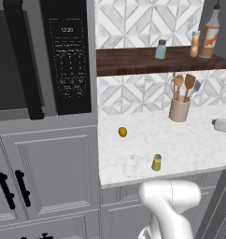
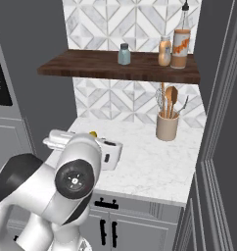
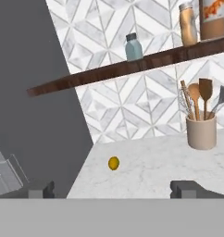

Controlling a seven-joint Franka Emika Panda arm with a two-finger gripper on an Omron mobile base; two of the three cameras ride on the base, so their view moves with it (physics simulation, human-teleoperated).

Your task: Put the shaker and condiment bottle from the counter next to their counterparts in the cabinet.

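A beige utensil crock (image 1: 179, 110) holding wooden spoons stands well apart from a yellow lemon (image 1: 123, 132).

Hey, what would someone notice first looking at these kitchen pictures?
The dark wooden shelf against the patterned tiles, carrying a blue-grey shaker, a small orange bottle and a tall labelled bottle. Below, a yellow-green shaker stands near the marble counter's front edge.

A yellow-green shaker (image 1: 156, 163) with a dark cap is being shown at lower centre on the white grey-veined counter (image 1: 189, 144), while a pale-orange condiment bottle (image 1: 195, 44) is being displayed upper right on the dark brown cabinet (image 1: 133, 60).
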